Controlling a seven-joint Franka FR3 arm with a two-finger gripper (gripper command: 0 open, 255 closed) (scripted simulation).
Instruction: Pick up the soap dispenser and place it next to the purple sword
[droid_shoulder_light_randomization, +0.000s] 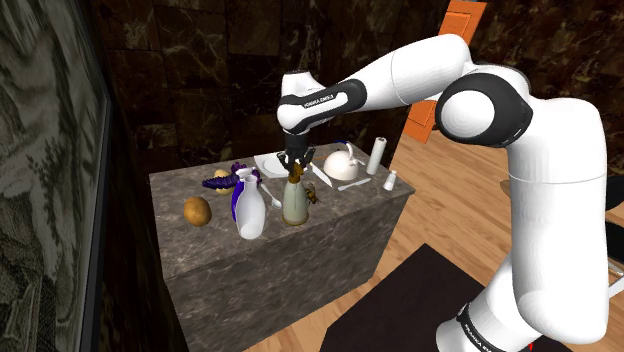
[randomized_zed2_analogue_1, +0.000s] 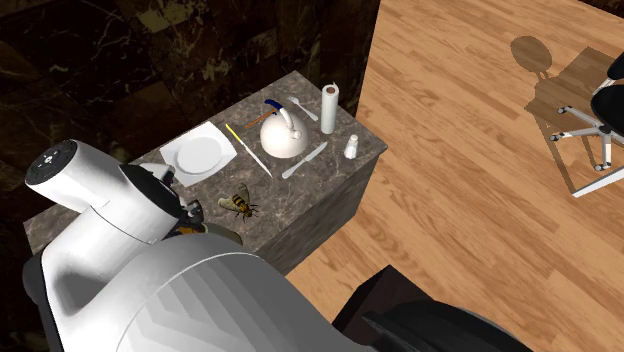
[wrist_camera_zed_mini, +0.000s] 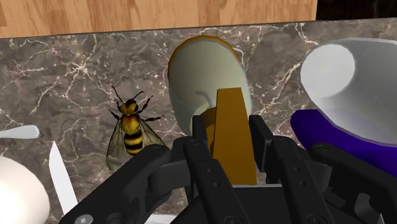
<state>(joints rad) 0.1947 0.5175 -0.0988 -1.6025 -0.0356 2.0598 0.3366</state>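
Note:
The soap dispenser (droid_shoulder_light_randomization: 295, 200) is a cream-olive bottle with an amber pump (wrist_camera_zed_mini: 229, 121), standing upright on the dark marble counter (droid_shoulder_light_randomization: 330, 235). My gripper (droid_shoulder_light_randomization: 294, 160) comes down on it from above, its black fingers (wrist_camera_zed_mini: 200, 130) clasping the pump on both sides. The purple sword (droid_shoulder_light_randomization: 238, 178) lies just to the shoulder view's left of the dispenser, partly behind a white spray bottle (droid_shoulder_light_randomization: 250, 212). In the wrist view the sword's purple part (wrist_camera_zed_mini: 337, 137) shows beside the gripper, under the white bottle (wrist_camera_zed_mini: 347, 70).
A toy bee (wrist_camera_zed_mini: 132, 124) lies on the counter beside the dispenser. A brown potato (droid_shoulder_light_randomization: 197, 211) sits near the counter's left end. A white kettle (randomized_zed2_analogue_1: 285, 137), plate (randomized_zed2_analogue_1: 200, 153), knife (randomized_zed2_analogue_1: 305, 160), paper roll (randomized_zed2_analogue_1: 328, 108) and shaker (randomized_zed2_analogue_1: 352, 147) fill the other end. Wood floor borders the counter's open sides.

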